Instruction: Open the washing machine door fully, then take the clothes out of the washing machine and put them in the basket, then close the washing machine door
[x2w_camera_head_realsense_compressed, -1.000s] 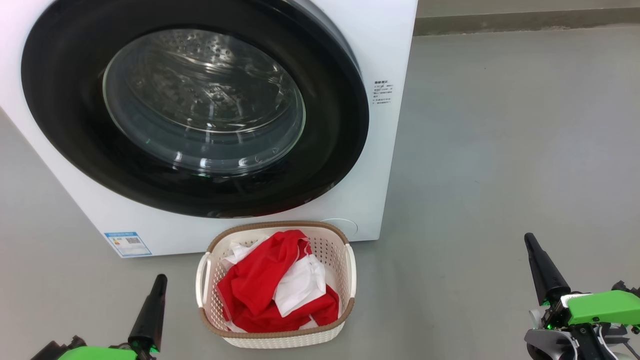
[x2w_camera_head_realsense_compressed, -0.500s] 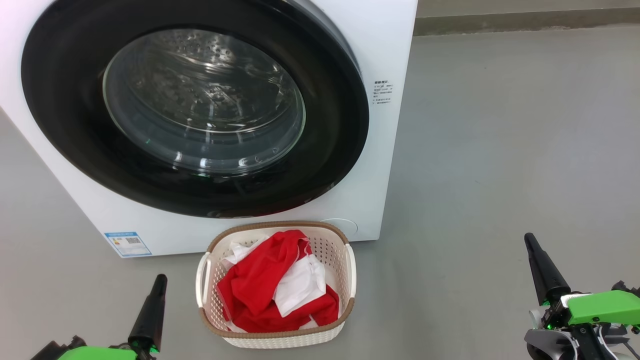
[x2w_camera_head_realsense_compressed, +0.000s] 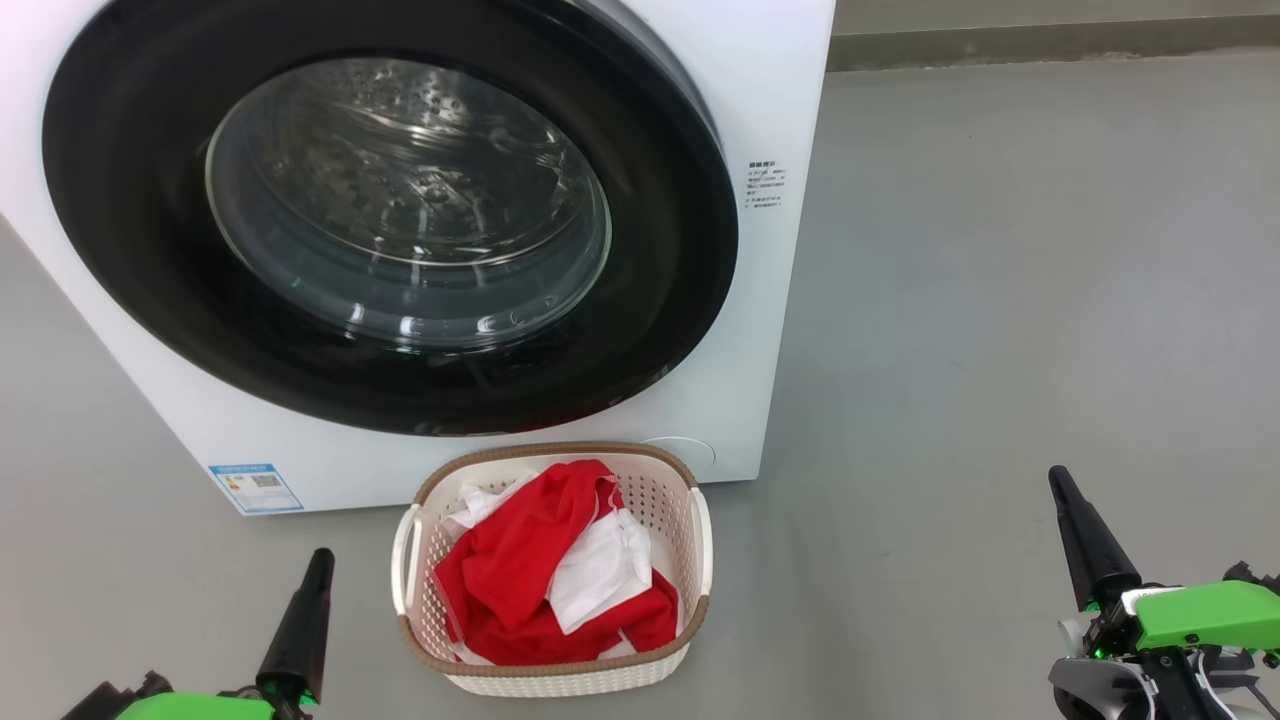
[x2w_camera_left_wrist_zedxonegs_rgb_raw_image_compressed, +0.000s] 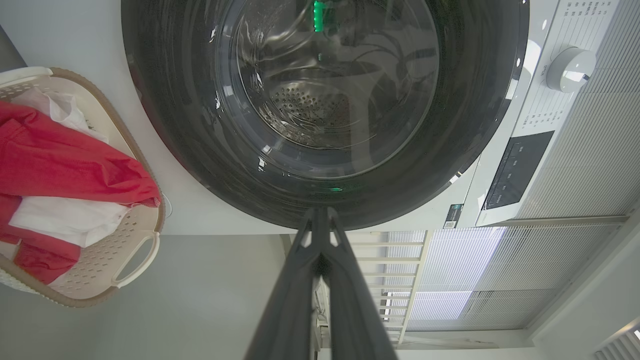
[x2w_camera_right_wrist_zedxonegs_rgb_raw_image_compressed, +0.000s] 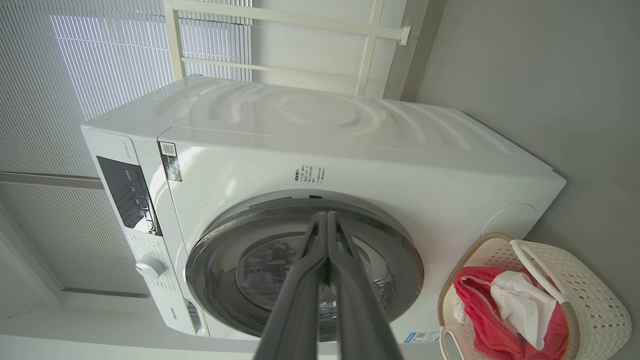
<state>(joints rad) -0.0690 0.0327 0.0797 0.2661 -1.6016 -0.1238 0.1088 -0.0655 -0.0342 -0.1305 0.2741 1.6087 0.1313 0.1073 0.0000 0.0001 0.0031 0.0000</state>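
Item, my left gripper (x2w_camera_head_realsense_compressed: 316, 565): fingers pressed together, nothing held, raised to about door height.
Item, my right gripper (x2w_camera_head_realsense_compressed: 1062, 487): likewise closed and empty, well apart on the other side.
Item, washing machine door (x2w_camera_head_realsense_compressed: 150, 300): seated flush in the washing machine (x2w_camera_head_realsense_compressed: 775, 100); no garment visible through the glass.
Item, clothes (x2w_camera_head_realsense_compressed: 515, 575): red and white, heaped in the basket, which stands on the floor just before the machine.
Step in hand, by my reckoning: the last, apparently done. Next move calls only for confirming the latch.

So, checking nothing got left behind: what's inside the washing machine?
Through the washing machine door, bare perforated drum, no garment seen. The door's black rim hides the drum's edges.
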